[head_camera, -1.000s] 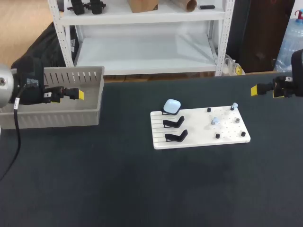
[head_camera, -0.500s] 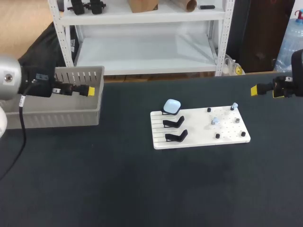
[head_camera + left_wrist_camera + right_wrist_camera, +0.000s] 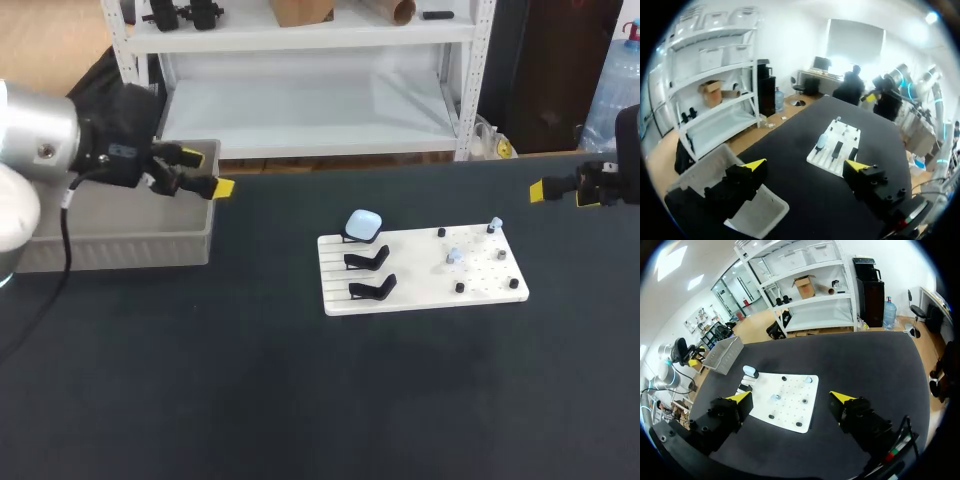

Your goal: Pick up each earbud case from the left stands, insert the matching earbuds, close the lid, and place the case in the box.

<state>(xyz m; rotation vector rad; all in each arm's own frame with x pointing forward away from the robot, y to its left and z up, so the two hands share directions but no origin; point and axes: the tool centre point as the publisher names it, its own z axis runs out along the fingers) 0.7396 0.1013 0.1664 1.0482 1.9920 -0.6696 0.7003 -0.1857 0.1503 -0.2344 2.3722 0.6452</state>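
Left gripper (image 3: 208,172) gapes open, empty, over gray box's (image 3: 110,245) 2 o'clock corner. Right gripper (image 3: 560,193) spread wide, empty, at 3 o'clock of white board (image 3: 420,285). Earbud case (image 3: 363,223) sits at board's 10 o'clock corner.

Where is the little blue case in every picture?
Head view: the blue case sits near the middle, on the rear stand of the white board.
Left wrist view: blue case on the white board, ahead of the left gripper.
Right wrist view: blue case at the white board's far corner, ahead of the right gripper.
Shared landmark: the white board.
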